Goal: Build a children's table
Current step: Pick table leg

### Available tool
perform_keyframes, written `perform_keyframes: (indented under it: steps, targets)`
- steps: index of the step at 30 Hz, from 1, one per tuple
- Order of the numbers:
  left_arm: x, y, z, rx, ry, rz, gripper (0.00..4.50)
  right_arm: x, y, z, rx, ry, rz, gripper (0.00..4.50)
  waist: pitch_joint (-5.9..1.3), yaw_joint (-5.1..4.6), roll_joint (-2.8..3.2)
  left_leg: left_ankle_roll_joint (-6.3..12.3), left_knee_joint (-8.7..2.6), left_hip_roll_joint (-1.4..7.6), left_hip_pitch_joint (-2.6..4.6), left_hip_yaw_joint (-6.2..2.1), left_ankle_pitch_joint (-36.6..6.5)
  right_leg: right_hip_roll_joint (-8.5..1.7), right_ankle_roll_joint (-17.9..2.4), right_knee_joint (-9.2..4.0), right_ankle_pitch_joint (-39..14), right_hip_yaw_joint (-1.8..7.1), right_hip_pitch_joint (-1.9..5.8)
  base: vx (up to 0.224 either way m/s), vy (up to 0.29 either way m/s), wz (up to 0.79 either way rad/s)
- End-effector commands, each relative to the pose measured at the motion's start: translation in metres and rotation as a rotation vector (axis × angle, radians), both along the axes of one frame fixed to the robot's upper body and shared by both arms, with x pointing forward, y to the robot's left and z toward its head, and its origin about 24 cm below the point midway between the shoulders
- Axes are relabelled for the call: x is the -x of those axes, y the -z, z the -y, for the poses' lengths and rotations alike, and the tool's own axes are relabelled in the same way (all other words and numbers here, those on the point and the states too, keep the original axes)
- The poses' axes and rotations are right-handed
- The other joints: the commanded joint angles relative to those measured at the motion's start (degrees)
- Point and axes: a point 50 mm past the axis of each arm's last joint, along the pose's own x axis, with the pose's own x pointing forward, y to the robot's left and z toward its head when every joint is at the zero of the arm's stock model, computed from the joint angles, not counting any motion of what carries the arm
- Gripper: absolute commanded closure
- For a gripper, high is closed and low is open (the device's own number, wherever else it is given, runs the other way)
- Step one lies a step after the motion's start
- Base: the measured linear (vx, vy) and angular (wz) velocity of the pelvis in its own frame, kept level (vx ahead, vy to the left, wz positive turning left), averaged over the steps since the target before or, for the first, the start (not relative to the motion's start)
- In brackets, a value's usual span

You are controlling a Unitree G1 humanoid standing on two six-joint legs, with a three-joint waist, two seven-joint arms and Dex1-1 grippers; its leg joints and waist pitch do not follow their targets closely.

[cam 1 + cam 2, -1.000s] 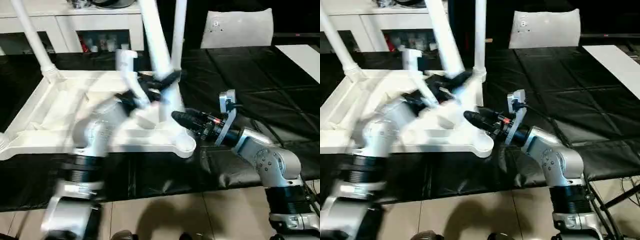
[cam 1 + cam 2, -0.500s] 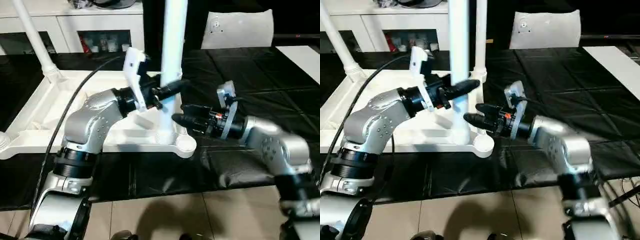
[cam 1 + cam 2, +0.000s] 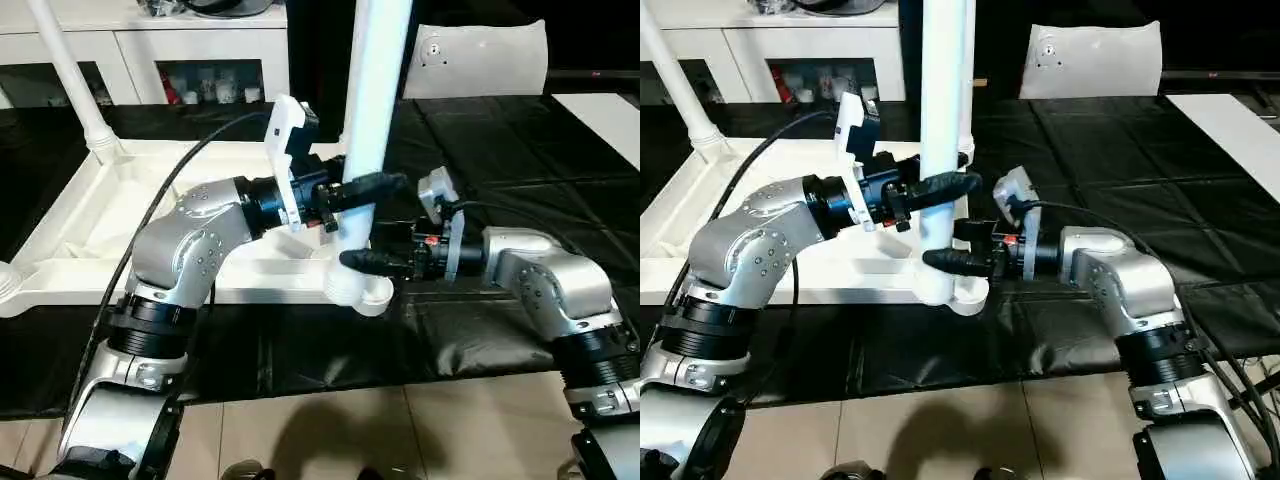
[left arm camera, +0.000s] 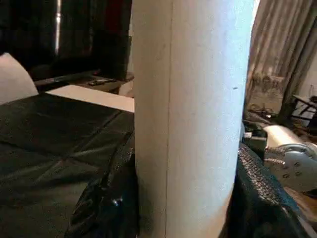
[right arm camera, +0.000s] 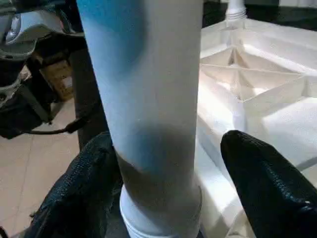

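- Centrally, the upturned children's table [image 3: 90, 215] lies across the left half of the head view on a black mat [image 3: 520, 140].
- A white leg [image 3: 372, 120] is held in the air beside its near right corner.
- The left gripper [image 3: 375, 185] is clamped on that leg.
- The right gripper [image 3: 945, 245], lower, straddles the leg's base, jaws wide, one finger [image 5: 262, 183] clearly apart.
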Motion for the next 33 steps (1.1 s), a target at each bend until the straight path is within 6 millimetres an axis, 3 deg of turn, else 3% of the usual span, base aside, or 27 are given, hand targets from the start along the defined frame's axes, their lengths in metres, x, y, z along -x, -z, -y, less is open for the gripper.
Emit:
perform_keyframes:
  steps: [1, 8, 24, 33]
  targets:
    - [0.006, -0.014, 0.007, 0.012, 0.066, 0.048, 2.67, -0.002, -0.004, -0.002, 0.010, -0.011, 0.022, 1.03, -4.63, 0.04, -1.02, 4.18, -3.55, 3.85, 0.32, -1.48, -2.9, -5.57, -2.7, -4.16, -20.1, 4.39, 3.93, 0.000, 0.000, 0.00]
    - [0.007, -0.013, 0.011, 0.006, 0.088, 0.044, 2.67, 0.001, -0.004, -0.008, 0.005, -0.089, 0.017, 1.03, -4.61, 0.09, -1.05, 4.48, -3.52, 3.79, 0.29, -1.44, -2.9, -5.54, -2.9, -4.18, -20.1, 4.41, 4.00, 0.000, 0.000, 0.00]
    - [0.009, -0.014, 0.014, 0.003, 0.114, 0.043, 2.67, 0.003, -0.002, -0.010, -0.040, -0.124, -0.036, 2.49, -4.69, 0.14, -0.97, 4.32, -3.48, 3.80, 0.31, -1.50, -2.6, -5.48, -2.8, -4.10, -19.9, 4.37, 4.00, 0.000, 0.000, 0.00]
    - [0.004, -0.017, 0.015, 0.033, 0.043, 0.009, 2.67, 0.006, 0.004, -0.013, -0.048, -0.117, -0.054, 2.57, -4.77, 0.18, -0.93, 4.27, -3.42, 3.81, 0.24, -1.50, -2.5, -5.53, -3.4, -4.02, -19.1, 4.36, 4.12, 0.000, 0.000, 0.00]
